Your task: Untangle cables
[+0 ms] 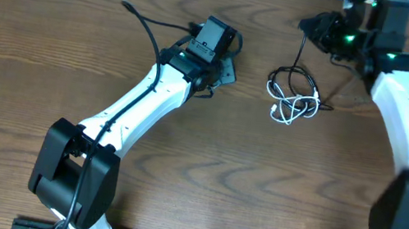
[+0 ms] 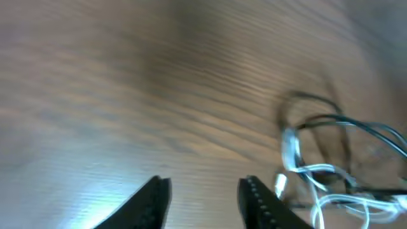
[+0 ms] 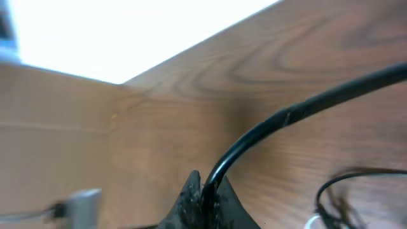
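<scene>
The black cable and the white cable lie tangled in a small heap on the table, right of the middle. My right gripper is at the far edge, shut on the black cable; the cord runs from its jaws down to the heap. A grey plug end sticks out on the other side of the jaws. My left gripper is open and empty, low over the table just left of the heap. In the left wrist view the white cable and black cable lie right of the jaws.
The wooden table ends at a white wall behind my right gripper. Thick black wires run along my left arm.
</scene>
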### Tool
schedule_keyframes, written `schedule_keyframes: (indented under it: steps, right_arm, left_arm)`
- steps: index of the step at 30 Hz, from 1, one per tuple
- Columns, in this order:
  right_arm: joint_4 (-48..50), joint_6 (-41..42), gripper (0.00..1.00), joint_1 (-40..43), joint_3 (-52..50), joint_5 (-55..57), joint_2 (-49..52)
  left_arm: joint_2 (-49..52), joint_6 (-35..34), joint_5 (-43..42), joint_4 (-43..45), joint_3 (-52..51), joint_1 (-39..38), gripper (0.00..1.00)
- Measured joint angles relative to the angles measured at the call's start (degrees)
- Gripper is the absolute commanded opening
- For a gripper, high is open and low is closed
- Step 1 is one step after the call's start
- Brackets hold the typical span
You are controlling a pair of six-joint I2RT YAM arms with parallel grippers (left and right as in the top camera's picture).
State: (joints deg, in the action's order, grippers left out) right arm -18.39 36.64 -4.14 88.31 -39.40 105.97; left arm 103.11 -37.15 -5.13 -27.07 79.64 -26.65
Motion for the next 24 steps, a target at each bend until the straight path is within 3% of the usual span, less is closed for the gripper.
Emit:
schedule_keyframes:
  steps: [5,17,24]
  right_arm:
    - [-1.2,0.1,0.01,0.5,0.1,-5.2,-3.7]
    - [4.9,5.4,0.01,9.6,0.1,-18.8,-5.0]
    - [3.6,5.5,0.01,17.3,0.1,-16.8,-5.6]
  left_arm:
    - [0.0,3.9,-5.4,3.1,0.0,0.0,0.58]
    - [3.0,5.7,-8.7,4.2,0.0,0.0,0.58]
    - [3.4,6.8,-9.0,4.2,0.0,0.0,0.58]
